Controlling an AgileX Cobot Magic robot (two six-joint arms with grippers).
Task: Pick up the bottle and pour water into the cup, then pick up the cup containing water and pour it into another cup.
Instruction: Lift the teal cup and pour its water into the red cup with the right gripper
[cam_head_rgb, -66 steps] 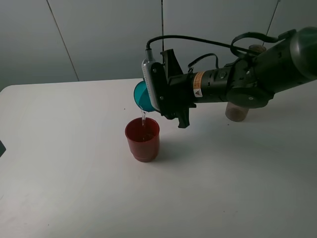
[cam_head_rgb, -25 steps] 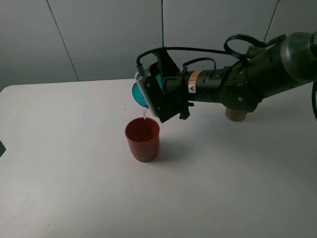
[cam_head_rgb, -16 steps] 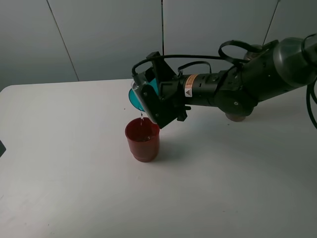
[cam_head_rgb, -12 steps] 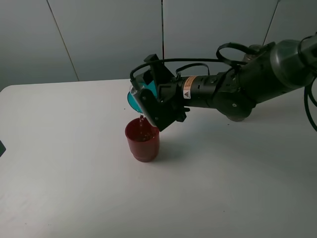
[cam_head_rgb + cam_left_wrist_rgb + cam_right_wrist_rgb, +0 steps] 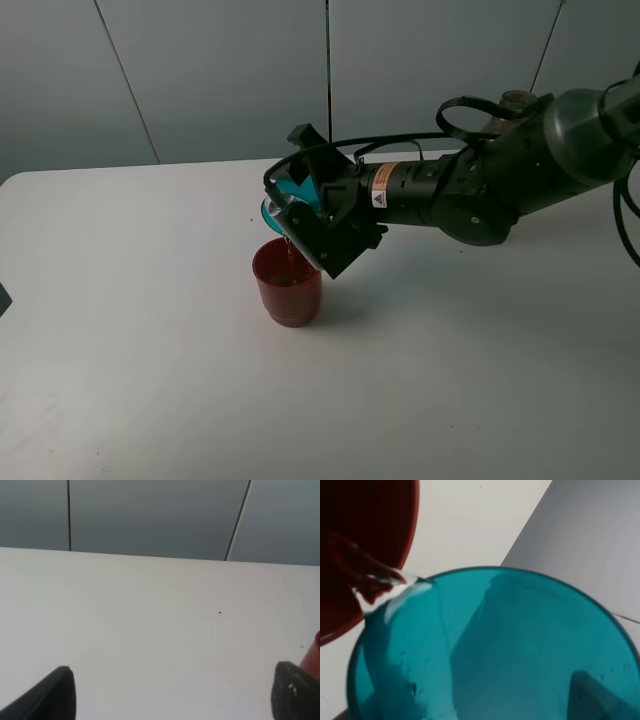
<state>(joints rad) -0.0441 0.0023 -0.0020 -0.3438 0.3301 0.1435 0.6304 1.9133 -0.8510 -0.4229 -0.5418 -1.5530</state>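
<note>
My right gripper [image 5: 300, 215] reaches across the middle and is shut on the teal cup [image 5: 272, 210]. It holds the cup tipped steeply, mouth down, just above the rim of the red cup [image 5: 288, 285], which stands upright on the table. In the right wrist view a thin stream of water [image 5: 380, 587] runs off the teal cup's [image 5: 510, 650] lip into the red cup [image 5: 365, 540]. The bottle [image 5: 516, 99] is mostly hidden behind the right arm, and only its brownish top shows. My left gripper [image 5: 175, 695] is open over bare table, with the red cup's edge [image 5: 316, 655] beside one fingertip.
The white table [image 5: 150, 380] stretches wide around the red cup. Grey wall panels [image 5: 220, 70] stand behind its far edge. The thick right arm [image 5: 500, 180] and its cables span the back right of the table.
The right gripper has rolled the teal cup further over and lowered it closer to the red cup's rim. Water keeps pouring. The red cup has not moved.
</note>
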